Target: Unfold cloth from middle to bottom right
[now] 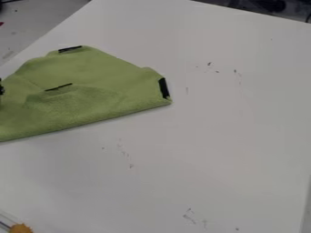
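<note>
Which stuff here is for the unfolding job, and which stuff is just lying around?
For the job:
- the green cloth, with its black strips

Just lying around:
- a fuzzy-looking orange thing in the bottom left corner; I can't tell what it is
- some dark things past the far edge of the white table

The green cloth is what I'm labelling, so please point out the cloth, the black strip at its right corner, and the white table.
Green cloth (91, 73): camera view, on its upper middle.
Black strip (163, 88): camera view, on its middle.
White table (224, 132): camera view, on its bare top.
</note>
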`<act>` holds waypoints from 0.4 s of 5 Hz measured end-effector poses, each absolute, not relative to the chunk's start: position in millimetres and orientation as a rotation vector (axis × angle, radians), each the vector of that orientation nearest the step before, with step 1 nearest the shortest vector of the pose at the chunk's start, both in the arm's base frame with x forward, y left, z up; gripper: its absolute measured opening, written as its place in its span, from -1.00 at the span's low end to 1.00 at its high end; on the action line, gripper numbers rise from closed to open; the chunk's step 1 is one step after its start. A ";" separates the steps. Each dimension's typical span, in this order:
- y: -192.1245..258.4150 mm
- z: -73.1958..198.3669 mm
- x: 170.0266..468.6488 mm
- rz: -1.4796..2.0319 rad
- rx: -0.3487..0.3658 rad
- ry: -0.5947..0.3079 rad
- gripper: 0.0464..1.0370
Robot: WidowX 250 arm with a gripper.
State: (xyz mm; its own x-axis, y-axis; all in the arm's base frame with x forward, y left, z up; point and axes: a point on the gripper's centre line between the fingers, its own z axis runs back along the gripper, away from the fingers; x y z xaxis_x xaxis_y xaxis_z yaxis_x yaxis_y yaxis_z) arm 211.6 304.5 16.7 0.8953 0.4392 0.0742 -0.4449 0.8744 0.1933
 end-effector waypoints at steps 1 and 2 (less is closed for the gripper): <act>303.1 10.8 211.5 0.462 0.198 -0.017 0.93; 299.8 10.9 214.3 0.456 0.191 -0.014 0.93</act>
